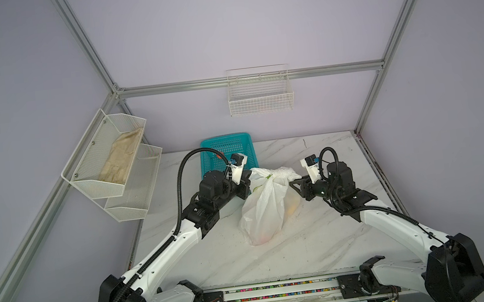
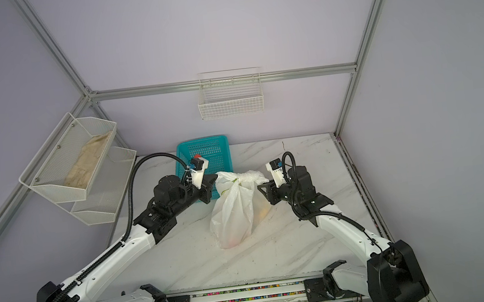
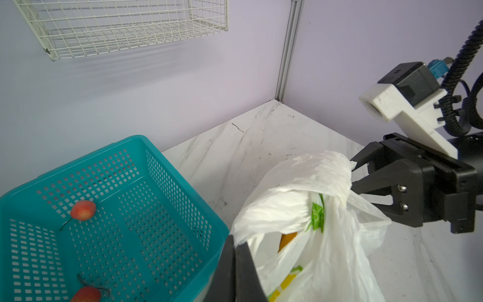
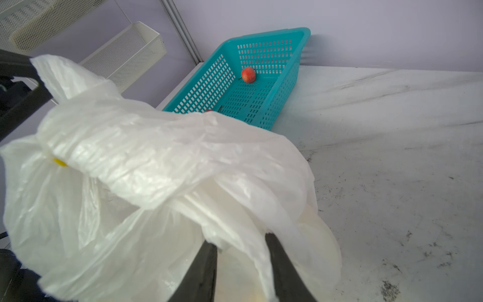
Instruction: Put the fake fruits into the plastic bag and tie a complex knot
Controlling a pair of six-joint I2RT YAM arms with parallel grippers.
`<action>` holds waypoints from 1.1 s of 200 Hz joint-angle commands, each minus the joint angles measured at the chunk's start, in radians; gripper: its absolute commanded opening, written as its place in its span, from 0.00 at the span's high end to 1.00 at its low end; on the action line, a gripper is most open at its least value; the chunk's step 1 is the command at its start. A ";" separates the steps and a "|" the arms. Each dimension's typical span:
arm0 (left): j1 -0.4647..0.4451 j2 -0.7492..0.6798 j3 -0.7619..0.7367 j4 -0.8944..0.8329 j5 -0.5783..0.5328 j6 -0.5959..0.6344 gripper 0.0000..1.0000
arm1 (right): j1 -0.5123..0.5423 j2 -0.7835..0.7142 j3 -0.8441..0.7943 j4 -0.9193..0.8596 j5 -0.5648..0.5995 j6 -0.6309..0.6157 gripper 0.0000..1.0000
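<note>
In both top views, the thin white see-through plastic bag (image 1: 265,214) with lemon prints stands in the middle of the white marble table (image 1: 307,249), between your arms. Orange shows through its side, so I think most of the fake fruits are inside. Your left gripper (image 1: 249,176) and right gripper (image 1: 294,183) both sit at the bag's top, so you are at the tying step. The teal plastic mesh basket (image 1: 228,147) sits just behind the bag, close to your left gripper. A white wire basket (image 1: 260,100) and a white mesh shelf (image 1: 113,172) holding a beige cloth (image 1: 122,159) hang on the walls, well out of the way.

In the left wrist view, the left jaws are pressed together on the bag's edge. The right jaws stand apart, with the rolled white handle end (image 3: 339,167) between their tips, not pinched. The loose white knot (image 3: 313,183) is not pulled tight. Two small red fruits (image 3: 83,210) lie in the teal basket, so the packing looks unfinished.

In the right wrist view, the right gripper's black fingers (image 4: 206,269) are apart, with bag film draped between them.

Next, close the right jaws on that handle end and pull away from the left gripper. Go gently, because the thin film could slip or tear.
</note>
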 commanded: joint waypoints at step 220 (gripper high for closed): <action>0.006 -0.030 -0.037 0.042 0.013 -0.019 1.00 | -0.063 0.036 0.064 0.133 -0.133 0.020 0.85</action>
